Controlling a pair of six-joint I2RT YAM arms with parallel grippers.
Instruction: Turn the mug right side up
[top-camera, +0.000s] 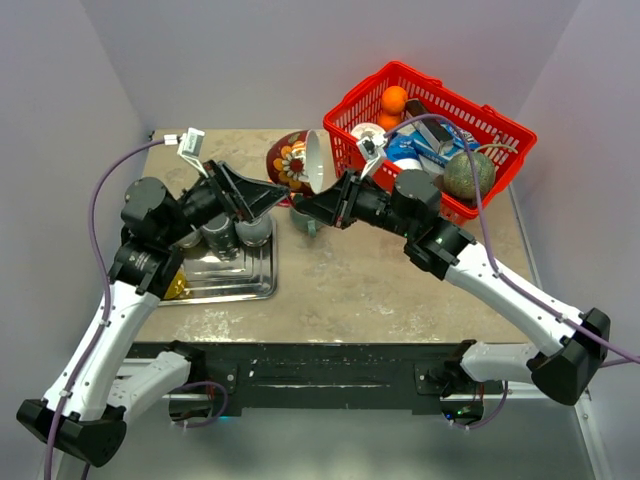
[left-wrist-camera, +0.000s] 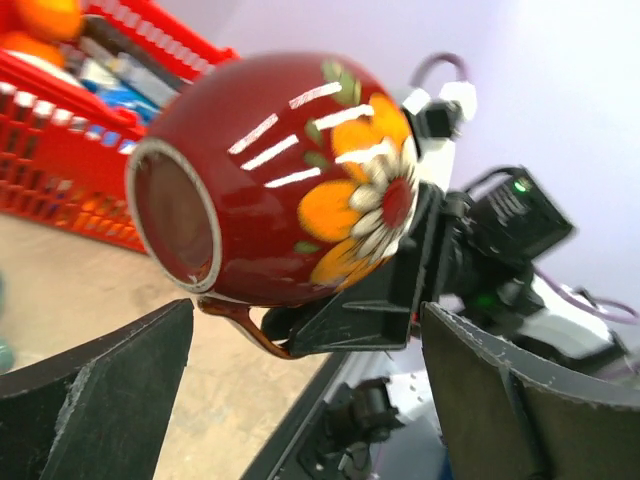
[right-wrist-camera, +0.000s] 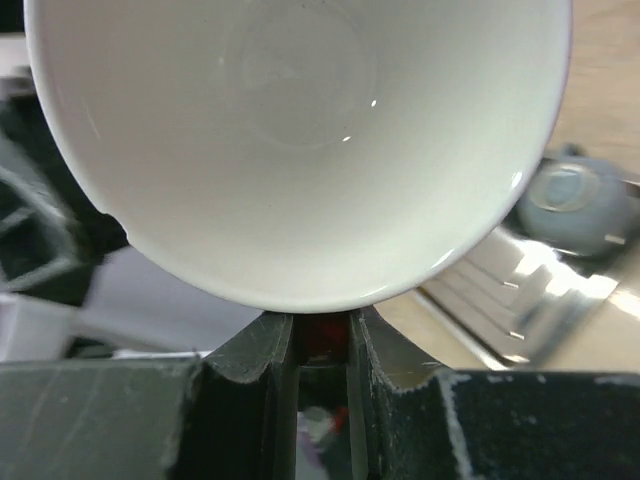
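– Fingers (left-wrist-camera: 100, 390) of the left gripper (left-wrist-camera: 308, 310) fill the foreground. Are they holding anything?

– No. They are spread wide either side of the mug (top-camera: 290, 160), with no contact that I can see. Only the right gripper (right-wrist-camera: 320, 335) holds it, pinched narrow on the handle (left-wrist-camera: 245, 335).

– Where is the mug?

– In the air, lying on its side above the table (top-camera: 400, 290), between both grippers and near the red basket (top-camera: 345, 110).

– What could go wrong?

– I reckon that single pinch could let it swivel or slip as the wrist turns, and drop it. The glaze looks slick.

– And its looks?

– Round-bellied, glossy dark red, with an orange-and-white flower. White inside, mouth turned toward the right gripper.
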